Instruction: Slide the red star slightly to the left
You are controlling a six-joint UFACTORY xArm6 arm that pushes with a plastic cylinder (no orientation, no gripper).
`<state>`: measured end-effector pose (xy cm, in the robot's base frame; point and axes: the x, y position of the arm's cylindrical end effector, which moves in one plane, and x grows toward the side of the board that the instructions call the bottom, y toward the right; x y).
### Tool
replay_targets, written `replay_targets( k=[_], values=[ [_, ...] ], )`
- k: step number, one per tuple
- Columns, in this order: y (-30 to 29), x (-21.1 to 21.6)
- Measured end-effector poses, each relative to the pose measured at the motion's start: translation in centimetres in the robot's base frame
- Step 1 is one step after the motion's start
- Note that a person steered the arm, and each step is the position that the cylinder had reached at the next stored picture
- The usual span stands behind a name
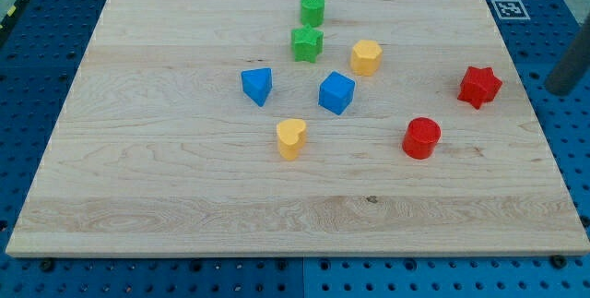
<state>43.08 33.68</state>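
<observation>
The red star lies near the right edge of the wooden board. My tip is at the view's far right, off the board over the blue pegboard, to the right of the red star and apart from it. Only the rod's lower end shows.
A red cylinder sits below-left of the star. A yellow hexagon, blue cube, blue triangle, yellow heart, green star and green cylinder lie mid-board. A marker tag is at the top right corner.
</observation>
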Motion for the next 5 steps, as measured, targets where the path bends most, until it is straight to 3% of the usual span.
replay_targets(
  k=[5],
  values=[
    [-10.1, -0.8]
  ],
)
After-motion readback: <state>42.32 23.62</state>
